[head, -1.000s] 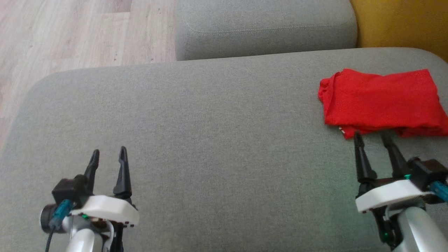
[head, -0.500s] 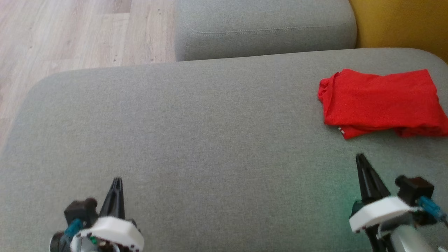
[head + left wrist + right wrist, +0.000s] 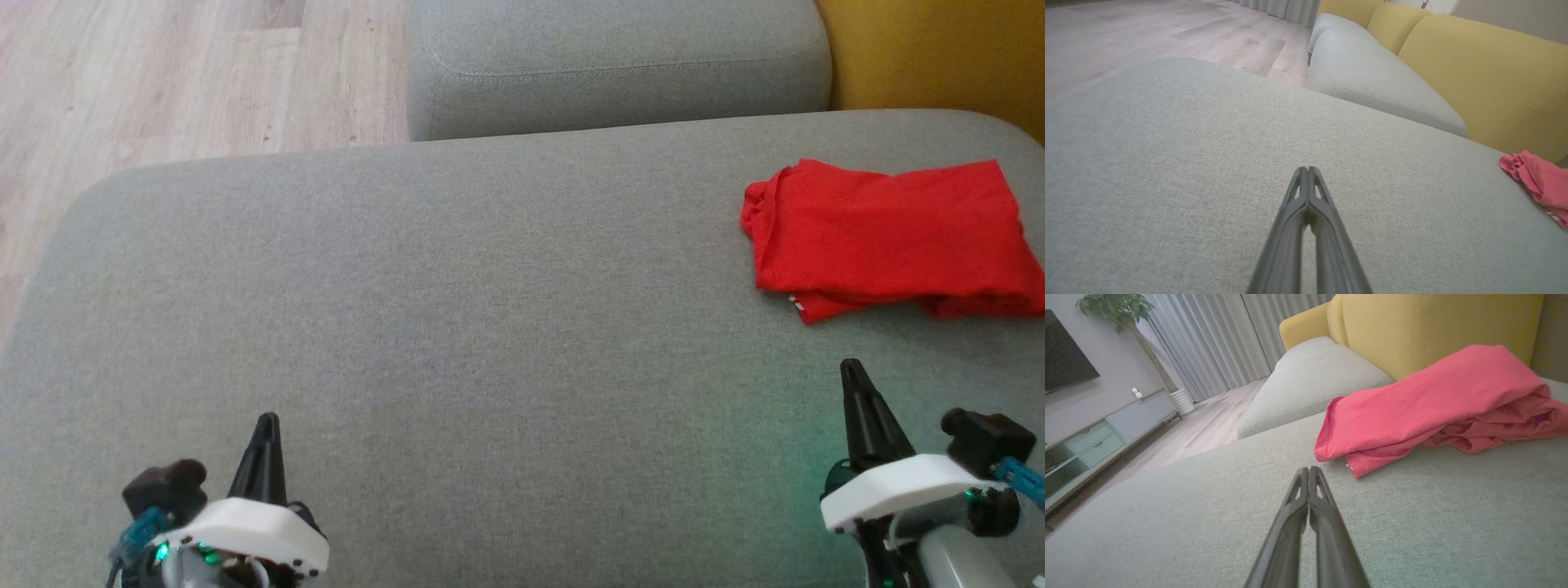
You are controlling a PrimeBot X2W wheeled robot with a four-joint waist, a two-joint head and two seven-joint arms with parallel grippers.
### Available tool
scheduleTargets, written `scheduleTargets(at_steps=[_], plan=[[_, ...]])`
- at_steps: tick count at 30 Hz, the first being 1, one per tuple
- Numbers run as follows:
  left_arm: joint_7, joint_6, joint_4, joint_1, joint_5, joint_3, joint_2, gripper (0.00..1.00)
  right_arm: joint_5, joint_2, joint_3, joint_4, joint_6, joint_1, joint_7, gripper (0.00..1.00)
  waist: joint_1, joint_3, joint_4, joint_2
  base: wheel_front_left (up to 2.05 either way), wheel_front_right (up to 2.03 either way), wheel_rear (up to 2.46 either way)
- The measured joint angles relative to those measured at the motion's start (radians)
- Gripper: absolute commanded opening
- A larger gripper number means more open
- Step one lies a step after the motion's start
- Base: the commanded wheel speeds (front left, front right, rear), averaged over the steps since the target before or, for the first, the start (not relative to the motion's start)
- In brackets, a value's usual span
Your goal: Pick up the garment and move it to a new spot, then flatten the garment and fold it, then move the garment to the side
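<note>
Floorboards (image 3: 147,73) show at the far left, past the edge of the grey sofa cushion (image 3: 490,310). Low on the left, the left tool (image 3: 266,421) sits over bare cushion, its fingers clenched together on nothing, well apart from the red garment (image 3: 886,233). Low on the right, the right tool (image 3: 851,369) is likewise clenched and empty, its tips near the garment's front edge but not touching. The garment lies folded at the cushion's right end, before a yellow backrest (image 3: 931,49).
</note>
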Motion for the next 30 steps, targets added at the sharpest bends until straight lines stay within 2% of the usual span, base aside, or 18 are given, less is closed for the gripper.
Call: scheduleTargets(at_steps=[30], plan=[[0.087,-0.028,-0.018,-0.011,-0.332,0.042,-0.002,0.00,0.306,0.031,-0.065,-0.042,0.000,0.000,0.083,0.00,0.0001,0.008,-0.003,0.0000,0.00,0.00,0.00]])
